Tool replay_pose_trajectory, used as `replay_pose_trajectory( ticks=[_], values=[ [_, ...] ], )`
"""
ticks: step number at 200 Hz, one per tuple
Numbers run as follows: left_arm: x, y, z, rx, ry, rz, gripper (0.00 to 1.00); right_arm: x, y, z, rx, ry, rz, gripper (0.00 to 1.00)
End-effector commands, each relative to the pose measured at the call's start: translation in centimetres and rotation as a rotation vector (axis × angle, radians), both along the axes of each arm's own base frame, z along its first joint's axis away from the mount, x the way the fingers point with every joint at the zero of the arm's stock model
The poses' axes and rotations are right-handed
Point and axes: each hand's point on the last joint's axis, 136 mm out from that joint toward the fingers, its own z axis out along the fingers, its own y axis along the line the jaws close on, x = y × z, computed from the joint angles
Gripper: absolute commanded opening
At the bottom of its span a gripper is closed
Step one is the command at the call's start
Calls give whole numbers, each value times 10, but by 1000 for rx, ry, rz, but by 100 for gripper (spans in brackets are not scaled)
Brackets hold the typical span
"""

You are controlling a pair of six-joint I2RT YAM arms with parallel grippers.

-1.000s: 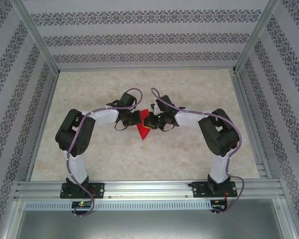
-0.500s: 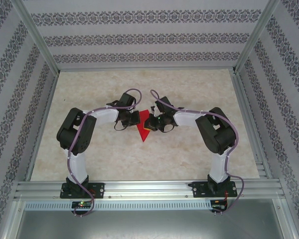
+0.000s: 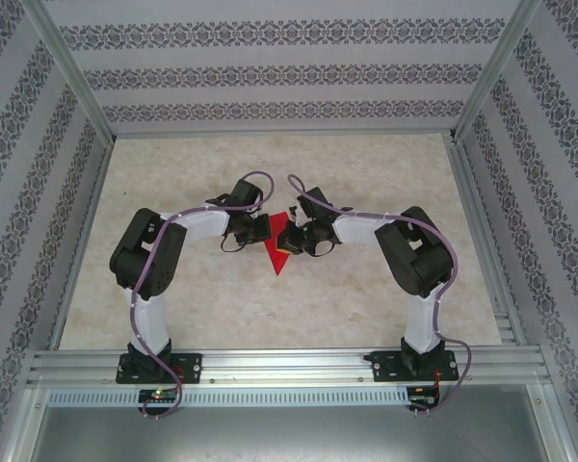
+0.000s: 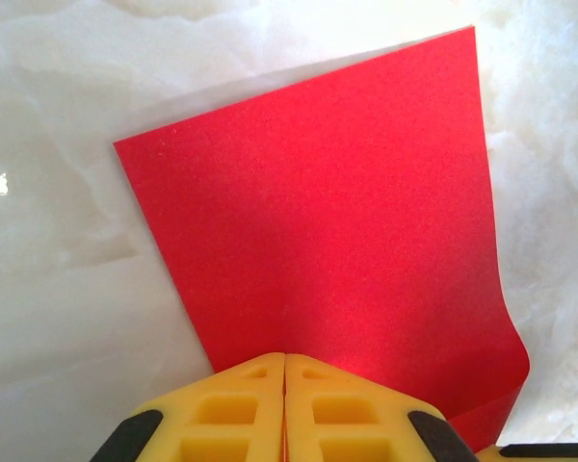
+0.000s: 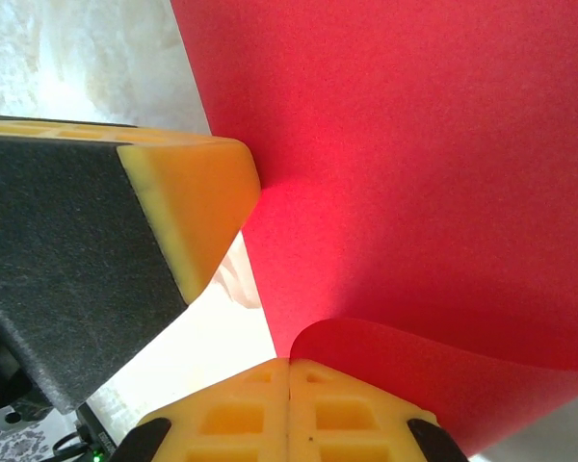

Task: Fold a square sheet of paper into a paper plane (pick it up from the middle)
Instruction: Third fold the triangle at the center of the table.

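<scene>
The square sheet of paper point(image 3: 278, 254) is bright red and shows from above as a triangle pointing toward me, between the two grippers at mid-table. My left gripper point(image 3: 263, 229) is slightly open at the paper's edge point(image 4: 318, 221), its yellow fingertips point(image 4: 285, 358) close together. My right gripper point(image 3: 295, 240) comes in from the other side. Its jaws point(image 5: 289, 363) are shut at a flap of the paper point(image 5: 414, 164) that curls up and over from their tips. A left gripper finger point(image 5: 188, 202) shows close by in the right wrist view.
The table point(image 3: 366, 173) is pale marbled stone, ringed by patterned walls and an aluminium frame point(image 3: 289, 364) at the near edge. Both arms bend inward, their elbows point(image 3: 144, 255) point(image 3: 419, 252) out toward the sides.
My right gripper has shifted a little left toward the left gripper, bringing its part of the paper over. The left gripper has stayed put.
</scene>
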Motion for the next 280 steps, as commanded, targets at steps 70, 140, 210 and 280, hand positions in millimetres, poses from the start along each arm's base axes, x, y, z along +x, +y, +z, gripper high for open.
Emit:
replay_pose_trajectory(
  ticks=[70,140,210,280],
  values=[
    [-2,3,-14,9,37,-4,10,1,9,-3,18,-15,34,1],
    [-2,2,-14,8,39,-7,10,1,13,-4,41,-13,46,1],
    [-3,2,-14,7,41,-8,10,3,13,-6,43,-10,42,1],
    [-3,2,-14,6,41,-11,10,3,13,-8,45,-8,43,1]
  ],
)
